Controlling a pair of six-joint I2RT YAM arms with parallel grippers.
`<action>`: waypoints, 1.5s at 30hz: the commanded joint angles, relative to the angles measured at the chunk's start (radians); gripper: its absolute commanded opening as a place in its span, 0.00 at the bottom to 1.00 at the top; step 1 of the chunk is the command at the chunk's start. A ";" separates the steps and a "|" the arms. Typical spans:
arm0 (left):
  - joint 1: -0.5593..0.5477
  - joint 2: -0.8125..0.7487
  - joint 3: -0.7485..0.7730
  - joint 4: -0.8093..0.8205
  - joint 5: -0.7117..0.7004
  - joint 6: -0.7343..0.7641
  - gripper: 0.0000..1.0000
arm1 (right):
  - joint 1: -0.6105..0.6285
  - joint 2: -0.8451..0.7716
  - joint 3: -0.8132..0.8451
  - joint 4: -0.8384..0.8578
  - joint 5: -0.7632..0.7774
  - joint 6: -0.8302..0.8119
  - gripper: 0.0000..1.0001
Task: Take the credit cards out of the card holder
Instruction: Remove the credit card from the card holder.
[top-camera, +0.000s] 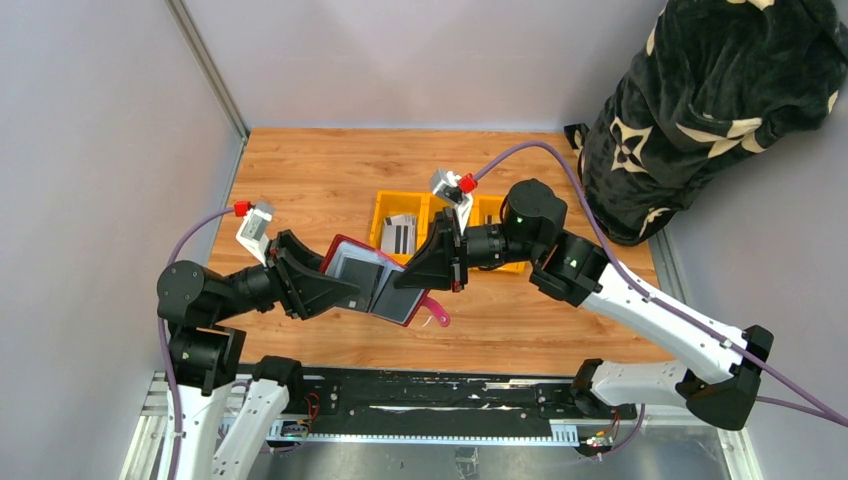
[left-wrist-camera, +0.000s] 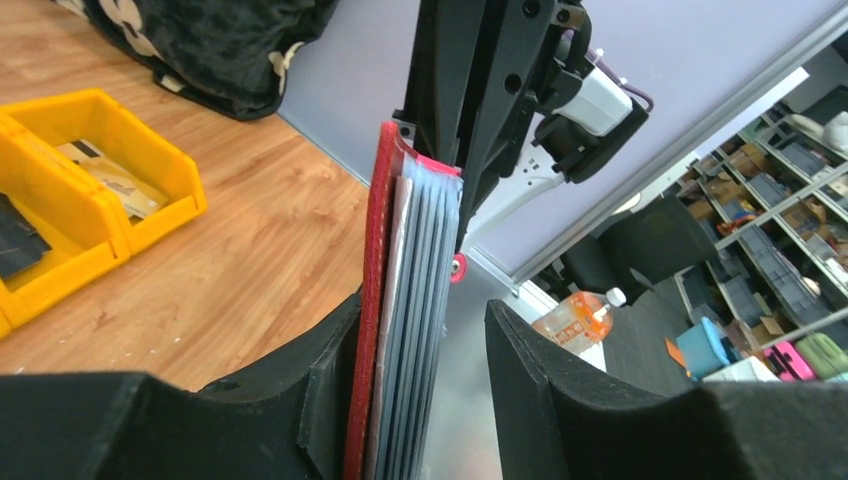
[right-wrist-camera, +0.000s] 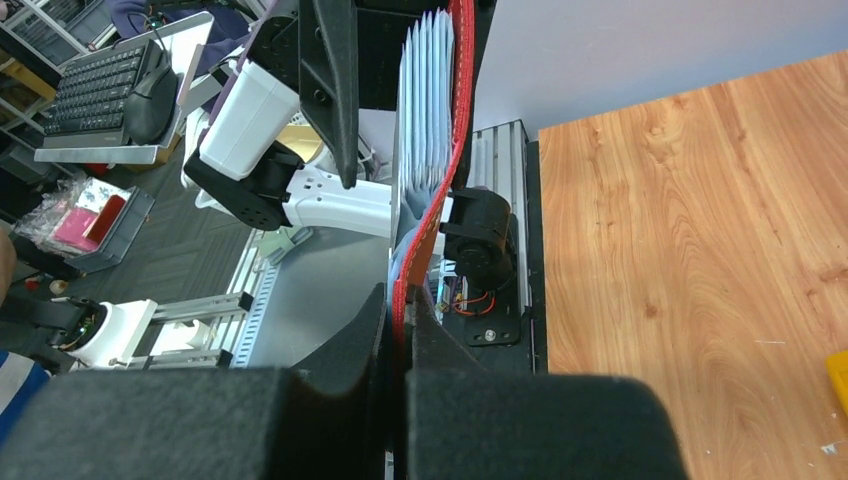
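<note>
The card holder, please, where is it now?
Top view, centre-left: the card holder is open, gripped by the right hand, its other half inside the left hand, near the yellow bin.

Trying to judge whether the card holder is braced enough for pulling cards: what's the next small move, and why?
Probably close the left gripper on its half of the card holder. The right gripper is shut on the opposite edge, but the left jaws stand open: one finger touches the red cover, and a gap separates the sleeves from the other.
</note>
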 joint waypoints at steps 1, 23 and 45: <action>0.000 -0.006 -0.016 0.039 0.079 -0.036 0.46 | 0.012 0.010 0.073 -0.011 -0.026 -0.035 0.00; 0.000 -0.006 0.041 -0.113 -0.169 0.129 0.00 | 0.007 -0.186 0.057 -0.053 0.385 -0.023 0.64; 0.000 -0.003 0.048 -0.065 -0.180 0.055 0.00 | 0.098 0.059 -0.065 0.266 0.257 0.204 0.58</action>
